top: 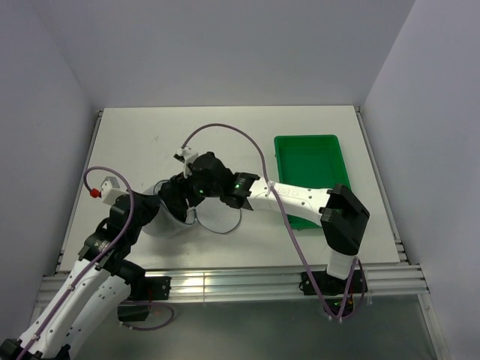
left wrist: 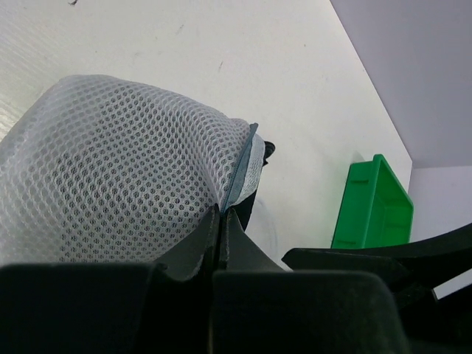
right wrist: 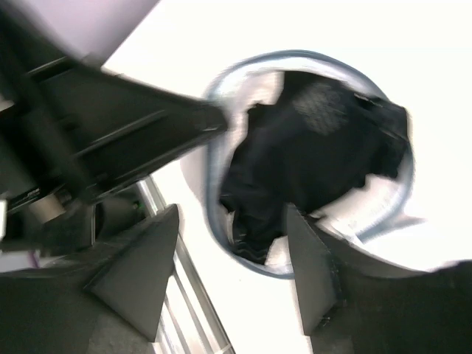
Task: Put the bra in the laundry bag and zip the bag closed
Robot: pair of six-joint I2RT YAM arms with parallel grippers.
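Note:
The laundry bag (top: 161, 222) is a white mesh cylinder lying on the table near the left arm. In the left wrist view its mesh wall (left wrist: 110, 169) fills the left side, and my left gripper (left wrist: 220, 210) is shut on the bag's zipper rim. The bra (right wrist: 310, 155), black fabric, is bunched inside the bag's round opening, with a fold lying over the rim edge. Just above that opening my right gripper (right wrist: 228, 258) is open, and its blurred fingers (right wrist: 140, 265) hold nothing. From the top view the right gripper (top: 202, 180) hangs over the bag's mouth.
A green tray (top: 309, 176) stands right of the bag under the right arm's forearm, and shows again as a green tray (left wrist: 376, 206) in the left wrist view. The bag's loose lid rim (top: 221, 223) lies on the table beside it. Aluminium rails run along the near table edge (top: 247, 281).

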